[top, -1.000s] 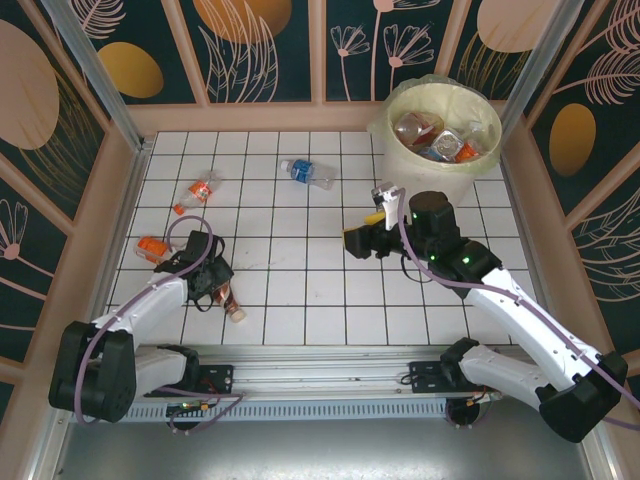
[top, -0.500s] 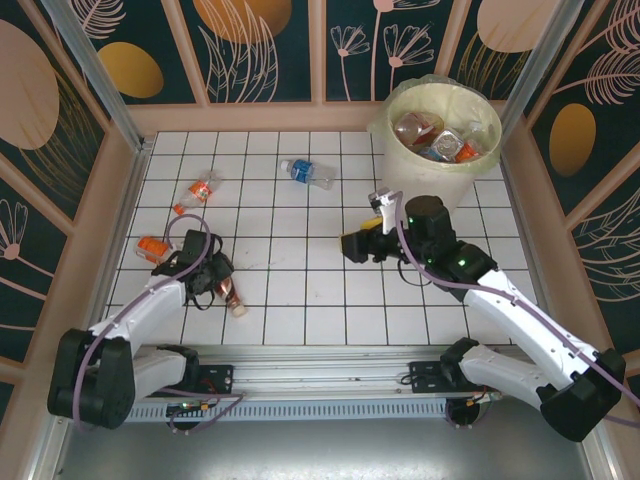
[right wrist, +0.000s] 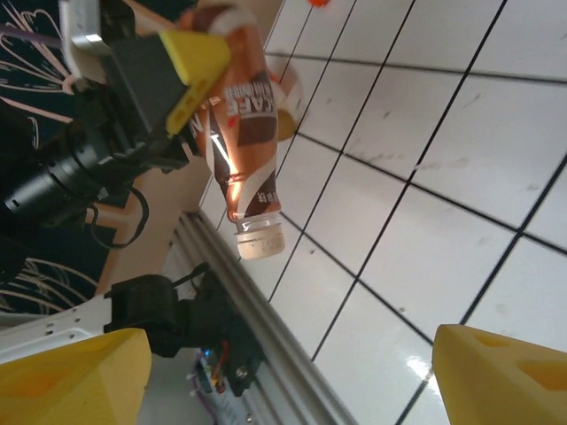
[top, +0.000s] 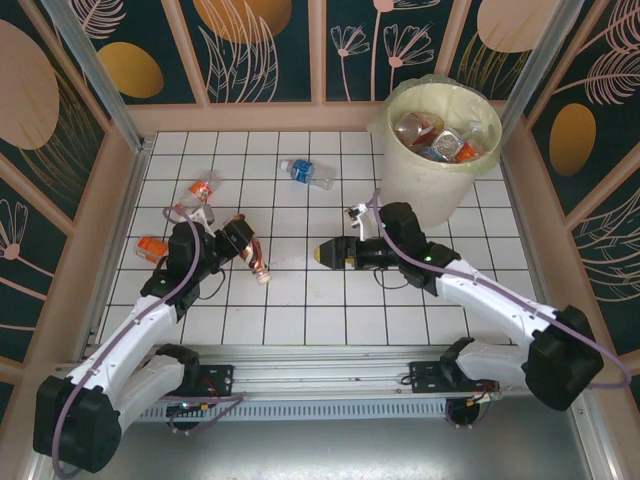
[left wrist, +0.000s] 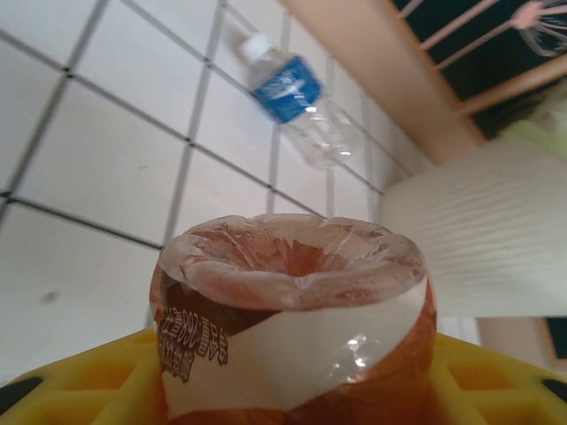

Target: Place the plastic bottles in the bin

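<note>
My left gripper (top: 240, 246) is closed on the brown-label bottle (top: 256, 264), with yellow pads (left wrist: 89, 372) clamped on either side of its body near the base. The left wrist view looks straight at the dented base (left wrist: 292, 266). The cap (top: 265, 278) sticks out past the fingers, pointing near-right. The bottle is over the left-centre tiles; I can't tell whether it's clear of the tiled table (top: 300, 310).

My right gripper (top: 325, 254) has its jaws wide apart with nothing between them. It's raised well over the middle of the table, pointing left at the held bottle, near it but not touching. The right wrist view has that bottle (right wrist: 239, 133) ahead, above the gap between my two yellow fingers (right wrist: 62, 381). It's tilted, the white cap lowest in that view, and the left gripper's pad (right wrist: 197, 57) is against its upper part.

The bin (top: 440, 190) is in the far right corner, well apart from the held bottle, with the right gripper in between. There are several bottles in the bin (top: 430, 135). Its ribbed white wall (left wrist: 478, 239) shows at the right of the left wrist view.

Loose on the tiles:
- blue-label bottle (top: 305, 172), lying far centre, left of the bin
- red-label bottle (top: 195, 192), far left
- orange bottle (top: 152, 247), at the left edge, just left of my left arm
</note>
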`<action>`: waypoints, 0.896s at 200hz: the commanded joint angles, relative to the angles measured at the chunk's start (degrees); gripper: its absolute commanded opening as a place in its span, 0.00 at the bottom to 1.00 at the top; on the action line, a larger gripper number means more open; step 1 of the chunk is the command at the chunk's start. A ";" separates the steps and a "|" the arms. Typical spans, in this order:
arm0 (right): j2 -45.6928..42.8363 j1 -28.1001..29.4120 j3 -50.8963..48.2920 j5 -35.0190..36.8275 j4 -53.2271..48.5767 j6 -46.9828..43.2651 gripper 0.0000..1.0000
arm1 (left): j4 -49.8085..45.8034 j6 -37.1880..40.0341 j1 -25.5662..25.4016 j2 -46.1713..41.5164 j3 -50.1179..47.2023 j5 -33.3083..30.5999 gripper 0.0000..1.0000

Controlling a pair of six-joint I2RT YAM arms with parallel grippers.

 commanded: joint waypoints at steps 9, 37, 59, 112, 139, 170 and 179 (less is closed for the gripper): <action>4.39 2.38 4.18 -4.66 5.61 3.23 0.84 | 10.56 -3.19 -2.31 1.07 -0.57 3.34 0.54; 8.38 5.27 7.35 -3.79 7.02 2.65 0.84 | 15.46 -7.01 -3.19 2.63 -1.56 6.14 0.54; 11.31 7.04 8.99 -3.34 9.55 3.17 0.84 | 16.36 -8.60 -3.93 3.08 -1.18 6.77 0.54; 17.54 10.64 11.78 -2.64 13.52 4.80 0.78 | 19.13 -11.92 -4.81 2.73 -1.36 7.39 0.55; 18.91 11.58 12.59 -2.34 13.81 4.72 0.73 | 19.30 -12.15 -4.99 2.65 -1.47 7.29 0.55; 19.30 11.57 12.65 -1.41 13.63 4.52 0.58 | 19.57 -12.44 -5.08 2.80 -1.30 7.76 0.56; 19.34 11.59 12.61 -1.11 13.55 4.48 0.52 | 19.44 -12.45 -5.07 2.81 -1.26 7.78 0.56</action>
